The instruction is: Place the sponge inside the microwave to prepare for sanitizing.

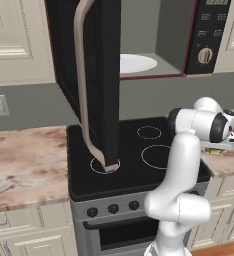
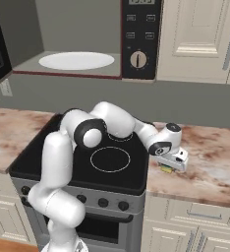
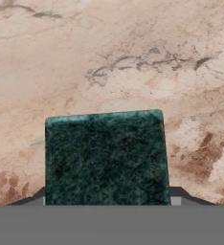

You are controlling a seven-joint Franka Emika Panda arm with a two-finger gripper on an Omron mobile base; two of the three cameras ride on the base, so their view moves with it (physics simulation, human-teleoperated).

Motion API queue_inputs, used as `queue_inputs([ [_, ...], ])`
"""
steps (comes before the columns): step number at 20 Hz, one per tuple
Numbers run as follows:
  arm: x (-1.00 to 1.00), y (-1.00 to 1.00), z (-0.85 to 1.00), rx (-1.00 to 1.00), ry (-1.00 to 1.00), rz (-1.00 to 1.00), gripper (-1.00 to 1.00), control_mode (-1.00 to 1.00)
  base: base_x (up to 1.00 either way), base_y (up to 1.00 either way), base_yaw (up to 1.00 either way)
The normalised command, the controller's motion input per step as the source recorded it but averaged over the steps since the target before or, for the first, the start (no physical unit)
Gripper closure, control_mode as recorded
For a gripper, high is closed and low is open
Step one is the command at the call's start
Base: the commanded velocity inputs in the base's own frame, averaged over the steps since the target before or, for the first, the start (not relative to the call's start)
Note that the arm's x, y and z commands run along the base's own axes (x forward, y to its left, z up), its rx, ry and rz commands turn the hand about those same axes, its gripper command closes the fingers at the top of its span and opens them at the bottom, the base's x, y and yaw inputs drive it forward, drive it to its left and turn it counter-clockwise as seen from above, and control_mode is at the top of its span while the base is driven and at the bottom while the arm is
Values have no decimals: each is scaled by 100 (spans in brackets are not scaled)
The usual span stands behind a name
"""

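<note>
Dark green scouring fibre on the sponge (image 3: 106, 158) takes up the lower middle of my hand view, with a finger tip (image 3: 178, 197) showing at each lower corner of the block, pressed against its two sides. From that I record the gripper (image 2: 168, 167) as closed around the sponge, pointing straight down. In the right base view a sliver of yellow shows under the hand, at or just above the marbled counter (image 2: 210, 167); I cannot tell whether the block touches the stone. This spot lies just right of the black stove (image 2: 112, 160), near the counter's front edge. In the left base view the same yellow sliver appears under the hand at the right edge of the stove. Above the stove hangs the microwave (image 2: 141, 39), its door (image 1: 96, 75) swung wide open to the left, the curved beige handle (image 1: 81, 80) running down its face. Inside, I see the white round plate (image 2: 76, 60) lying bare on the grey floor. The button panel and round knob (image 2: 138, 59) sit at the oven's right.
</note>
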Motion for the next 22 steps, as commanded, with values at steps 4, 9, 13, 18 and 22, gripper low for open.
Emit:
queue_inputs([
  [4, -30, 16, 38, -3, -13, 0, 100, -100, 0, 0, 0],
  [9, -52, 26, 69, -3, -14, 0, 100, -100, 0, 0, 0],
  [13, -59, 20, 74, -6, -6, 0, 100, -100, 0, 0, 0],
  [18, -64, 32, 96, -8, -5, 0, 100, -100, 0, 0, 0],
  [22, -70, 37, 98, -8, -7, 0, 100, -100, 0, 0, 0],
])
